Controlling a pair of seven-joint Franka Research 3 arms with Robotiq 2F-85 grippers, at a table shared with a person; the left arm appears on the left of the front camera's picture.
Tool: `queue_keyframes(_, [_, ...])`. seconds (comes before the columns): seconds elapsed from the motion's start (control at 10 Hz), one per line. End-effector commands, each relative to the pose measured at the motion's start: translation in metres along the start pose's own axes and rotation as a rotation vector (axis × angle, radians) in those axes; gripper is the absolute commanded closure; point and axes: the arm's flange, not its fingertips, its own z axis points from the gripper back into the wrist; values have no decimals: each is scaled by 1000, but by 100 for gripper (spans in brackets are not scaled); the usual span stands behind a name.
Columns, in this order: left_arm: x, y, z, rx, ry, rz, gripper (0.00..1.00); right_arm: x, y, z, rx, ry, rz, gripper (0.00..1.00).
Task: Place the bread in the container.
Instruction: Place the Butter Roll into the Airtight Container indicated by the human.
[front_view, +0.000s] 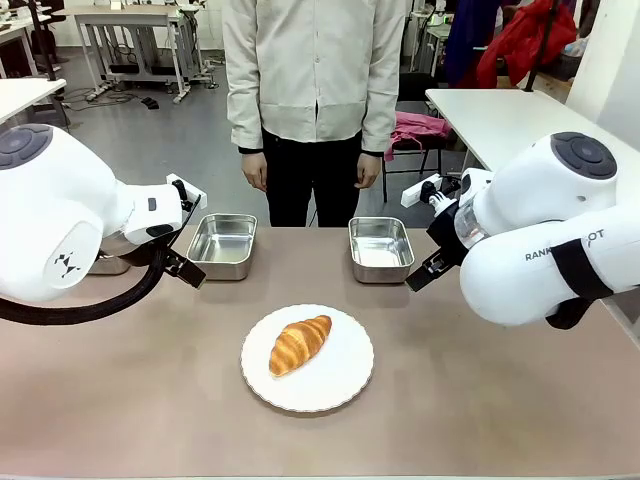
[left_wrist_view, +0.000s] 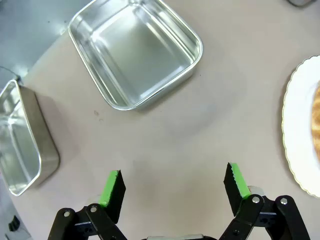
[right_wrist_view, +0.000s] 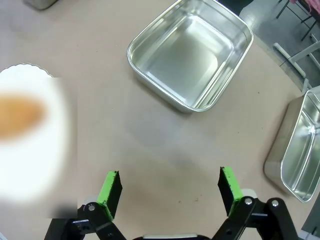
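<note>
The brown table (front_view: 150, 400) has a round white plate (front_view: 340, 378) in the middle, with the left container (front_view: 220, 268) and the right container (front_view: 380, 273) behind it, both empty. The bread (front_view: 300, 343) lies on the plate. The left gripper (left_wrist_view: 174, 172) and the right gripper (right_wrist_view: 169, 174) hang over the table with fingers wide apart, holding nothing

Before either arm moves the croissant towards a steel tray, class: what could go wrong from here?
The croissant lies loose on a smooth white plate; a pinch might crush it or shove the plate. The left tray and right tray are shallow, so the croissant could land across a rim. The person's hand hangs near the trays.
</note>
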Motion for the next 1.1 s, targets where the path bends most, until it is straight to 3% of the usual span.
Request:
queue_keyframes(0.0, [0, 0, 0, 0, 0, 0, 0, 0, 0, 0, 0, 0, 0, 0])
queue_keyframes(0.2, [24, 36, 39, -58, -52, 7, 0, 37, -36, 44, 42, -53, -32, 0])
queue_keyframes(0.3, [40, 63, 66, -26, -43, 15, 0, 47, -55, 68, 49, -81, -45, 0])
queue_keyframes(0.4, [49, 81, 82, -70, -38, 17, 0, 55, -73, 86, 102, -104, -69, 0])
queue_keyframes(0.5, [54, 104, 98, -135, -34, 5, 0, 58, -95, 106, 77, -121, -73, 0])
queue_keyframes(0.8, [44, 187, 135, -312, -56, -84, 0, 47, -189, 152, 203, -168, -51, 0])
queue_keyframes(1.0, [23, 248, 133, -366, -96, -156, 0, 27, -241, 148, 331, -219, -39, 0])
